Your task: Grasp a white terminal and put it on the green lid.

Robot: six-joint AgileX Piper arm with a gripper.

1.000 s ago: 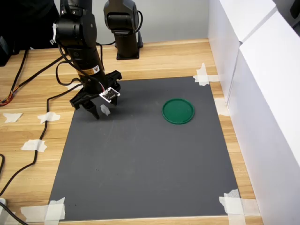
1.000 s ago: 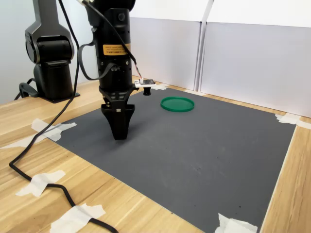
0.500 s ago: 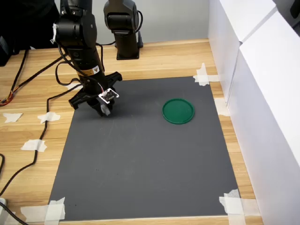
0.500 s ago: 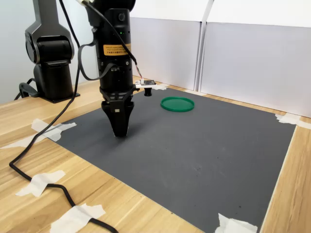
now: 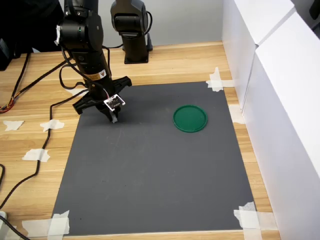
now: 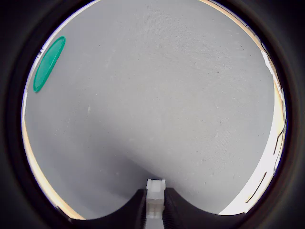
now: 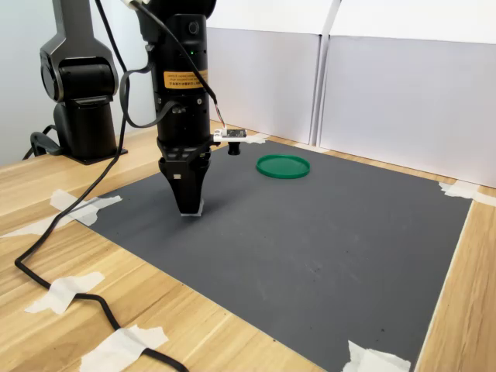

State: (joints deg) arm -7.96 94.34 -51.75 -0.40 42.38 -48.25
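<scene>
Right now my fingers (image 6: pixel 154 210) are clenched on the white terminal (image 6: pixel 155 196); the wrist view shows the little block pinched between the two dark tips, its top step poking out ahead of them. In the second exterior view the fingers (image 7: pixel 188 203) hang just above the dark mat (image 7: pixel 310 240) with a pale sliver of the terminal (image 7: pixel 191 211) showing at the tips, though whether it has cleared the mat I cannot tell.

For the carry, I should keep an even squeeze, since such a small stepped piece could twist or slip out if I let go a little. I should rise enough to clear the raised rim of the green lid (image 5: pixel 190 118), travel toward the first exterior view's right, settle over the lid's middle, come down low, and only then let go, so the piece does not bounce off the disc.

Counting from near to far in the first exterior view: one mat (image 5: pixel 160 170) taped to the wooden table (image 5: pixel 30 165), one white terminal (image 5: pixel 114 119) in my fingers (image 5: pixel 114 118), and one green lid well apart from them on the far right part of the mat. I see no second terminal and no second lid.
</scene>
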